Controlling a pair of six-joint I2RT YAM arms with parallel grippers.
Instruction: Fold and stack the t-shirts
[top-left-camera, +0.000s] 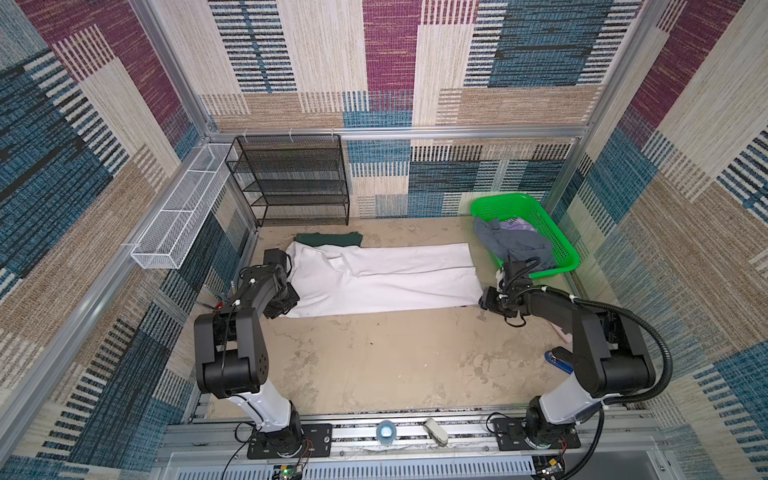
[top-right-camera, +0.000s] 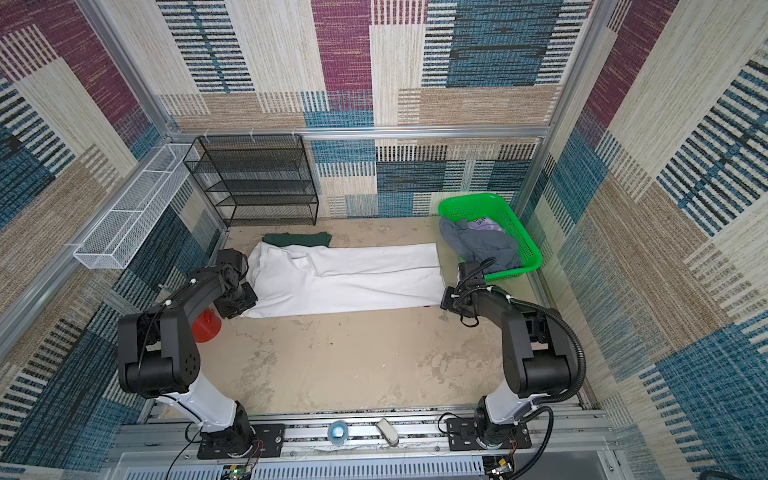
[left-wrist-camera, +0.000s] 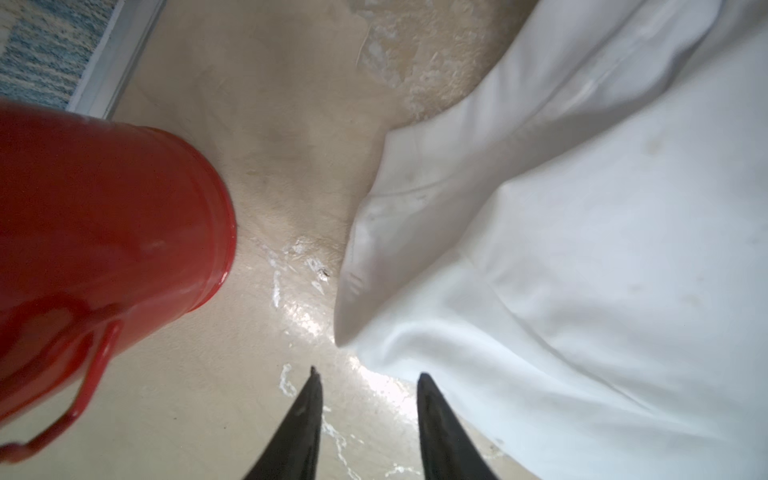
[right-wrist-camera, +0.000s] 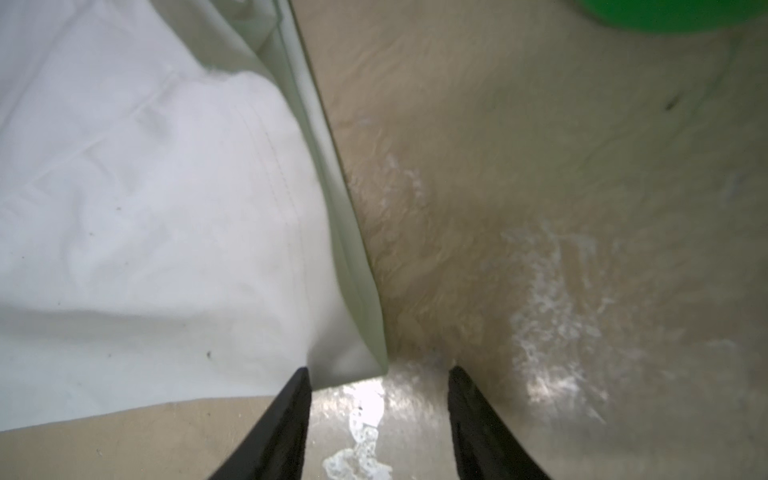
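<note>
The task is, by my judgement, somewhere near its middle. In both top views the white t-shirt (top-left-camera: 386, 282) lies across the middle of the frame on the bench (top-left-camera: 374, 361). It is already folded lengthwise into a long flat band, with a sleeve turned in near its left end. It has not yet been folded across its length, so it is too long to stack.

The dark green t-shirt (top-left-camera: 328, 239) shows as a small flat shape just above the white one's left end and looks folded. It touches the white cloth, but I cannot tell whether it runs under it. The grey t-shirt (top-left-camera: 515, 245), with its lilac patch, is crumpled in the green basket (top-left-camera: 565, 249) at the right of the frame. It spills over the basket's lower rim and has not been folded. No stack of three exists yet.

The white cloth looks smooth and limp, with a few soft creases and faint marks. Its layered hem shows clearly in the right wrist view.

The left claw (left-wrist-camera: 369, 371) is at the left end of the band. Its jaws are partly apart with only bare bench between them, and the shirt's edge lies just beside one finger. A red bucket (left-wrist-camera: 104, 228) stands near it on the other side.

The right claw (right-wrist-camera: 379, 369) is at the right end, also partly apart. The shirt's lower corner reaches its tips but is not pinched. Neither claw holds anything.
</note>
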